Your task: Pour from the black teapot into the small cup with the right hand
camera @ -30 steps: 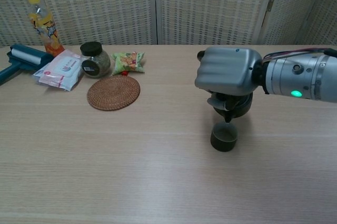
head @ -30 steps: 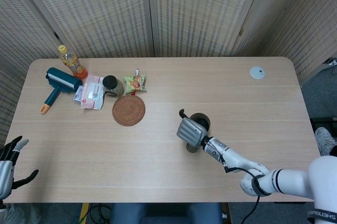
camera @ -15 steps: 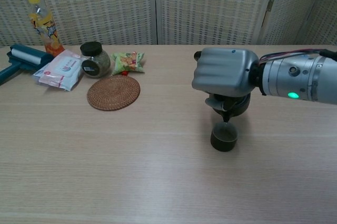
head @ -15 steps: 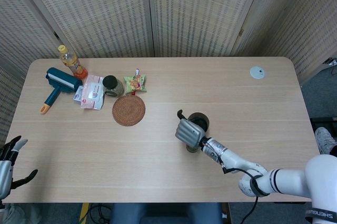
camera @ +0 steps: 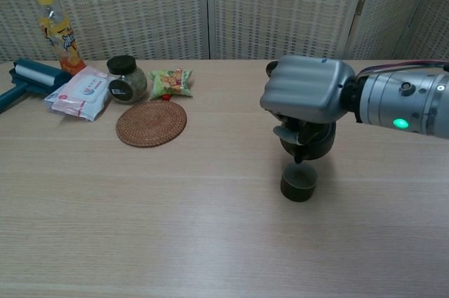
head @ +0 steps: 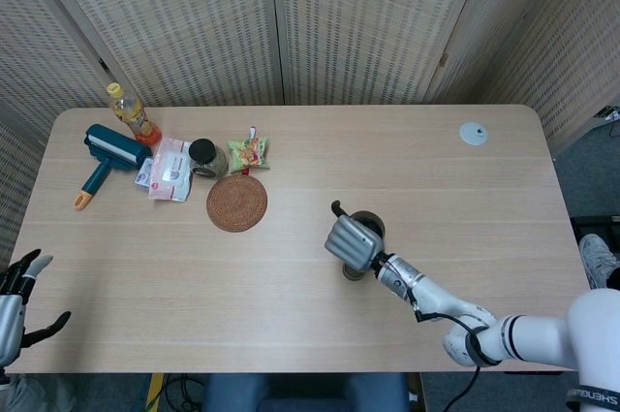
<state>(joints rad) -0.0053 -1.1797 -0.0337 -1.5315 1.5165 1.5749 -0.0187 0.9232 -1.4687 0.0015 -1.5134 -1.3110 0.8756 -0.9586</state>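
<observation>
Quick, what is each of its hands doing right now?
Left hand: open, fingers apart, holding nothing, at the table's near left corner.
Right hand: holding the black teapot, spout above the small cup.

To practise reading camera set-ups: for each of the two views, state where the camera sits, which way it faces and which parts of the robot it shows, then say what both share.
Head view: high, looking steeply down on the table; shows left hand, right hand and its arm.
Chest view: low, facing across the table toward the screens; shows only the right hand and forearm.
Shared: black teapot, small cup, woven coaster.
</observation>
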